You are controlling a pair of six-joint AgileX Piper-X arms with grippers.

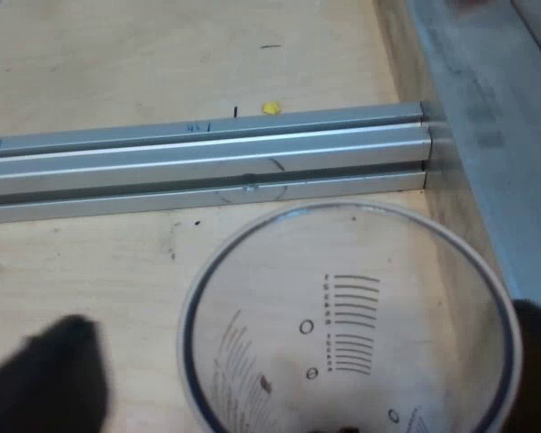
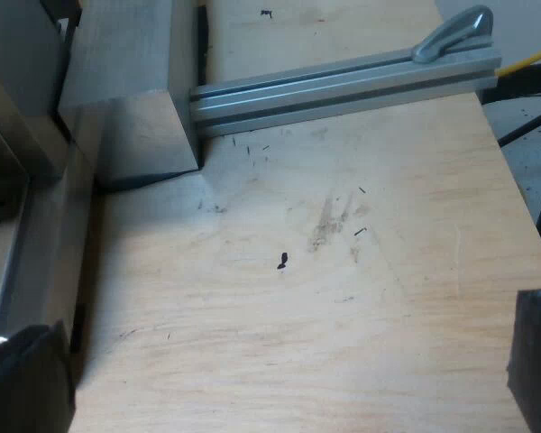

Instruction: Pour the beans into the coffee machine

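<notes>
Measuring glass (thin, slick, seemingly near-empty) stands between the released left end effector; grasp mid-wall, gently. Right end effector hangs released over bench.

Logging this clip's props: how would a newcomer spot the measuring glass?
Find the long aluminium rail crossing the wooden table. Just beside it stands the measuring glass. Unlike the straight grey rail, it is clear and round, with printed scale lines.

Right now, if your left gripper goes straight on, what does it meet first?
Probably the measuring glass, which stands between the open fingers of my left gripper; depth is hard to judge.
</notes>
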